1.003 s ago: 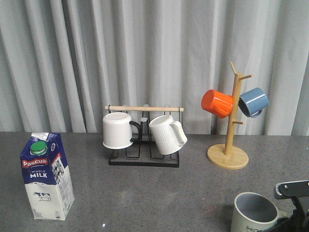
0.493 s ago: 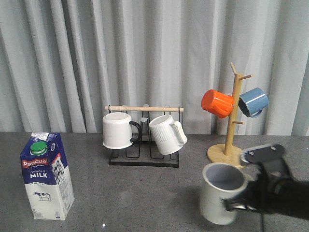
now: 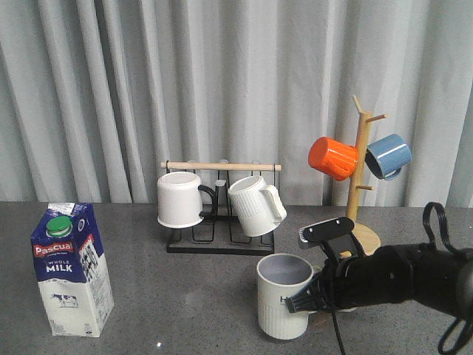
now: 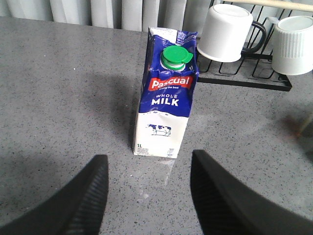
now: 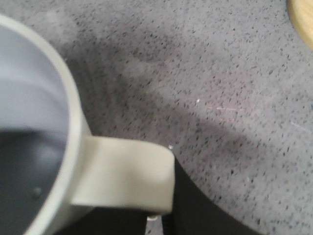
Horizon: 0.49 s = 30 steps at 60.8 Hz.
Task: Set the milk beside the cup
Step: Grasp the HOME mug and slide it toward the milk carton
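I had the right gripper clamped on the cup handle; left gripper hung spread near the milk, which I judged tall enough to topple if nudged.

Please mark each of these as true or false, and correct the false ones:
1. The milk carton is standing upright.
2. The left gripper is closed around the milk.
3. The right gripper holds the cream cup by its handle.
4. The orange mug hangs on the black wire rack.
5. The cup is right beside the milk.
1. True. The milk stands upright on the grey table.
2. False. The left gripper is open, its fingers apart in front of the carton, not touching it.
3. True. The right gripper is shut on the handle of the cup.
4. False. The orange mug hangs on the wooden mug tree; the black rack carries two white mugs.
5. False. The cup is far from the milk, toward the right of the table.
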Tool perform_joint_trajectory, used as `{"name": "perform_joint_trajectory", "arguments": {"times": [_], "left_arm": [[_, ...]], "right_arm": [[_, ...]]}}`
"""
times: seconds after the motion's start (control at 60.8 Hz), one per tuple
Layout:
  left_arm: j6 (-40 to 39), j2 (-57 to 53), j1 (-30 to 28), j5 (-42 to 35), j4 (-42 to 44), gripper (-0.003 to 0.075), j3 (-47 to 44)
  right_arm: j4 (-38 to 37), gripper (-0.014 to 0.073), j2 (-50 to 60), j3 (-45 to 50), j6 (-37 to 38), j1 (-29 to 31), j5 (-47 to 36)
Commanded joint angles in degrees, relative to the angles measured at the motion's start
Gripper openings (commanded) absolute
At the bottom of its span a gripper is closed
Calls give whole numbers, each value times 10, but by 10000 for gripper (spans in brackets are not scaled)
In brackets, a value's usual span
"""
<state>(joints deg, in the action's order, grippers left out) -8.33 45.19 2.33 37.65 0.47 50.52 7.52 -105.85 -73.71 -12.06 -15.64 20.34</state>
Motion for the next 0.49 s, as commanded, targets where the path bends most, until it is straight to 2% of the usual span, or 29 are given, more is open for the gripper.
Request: {"name": "perform_joint_trajectory", "arguments": {"times": [0.0, 0.477], "left_arm": [[0, 2, 1, -36, -5, 377, 18], [0, 2, 1, -32, -5, 377, 18]], "right_arm": [[-3, 67, 20, -41, 0, 1, -6], [-37, 319, 24, -53, 0, 1, 82]]}}
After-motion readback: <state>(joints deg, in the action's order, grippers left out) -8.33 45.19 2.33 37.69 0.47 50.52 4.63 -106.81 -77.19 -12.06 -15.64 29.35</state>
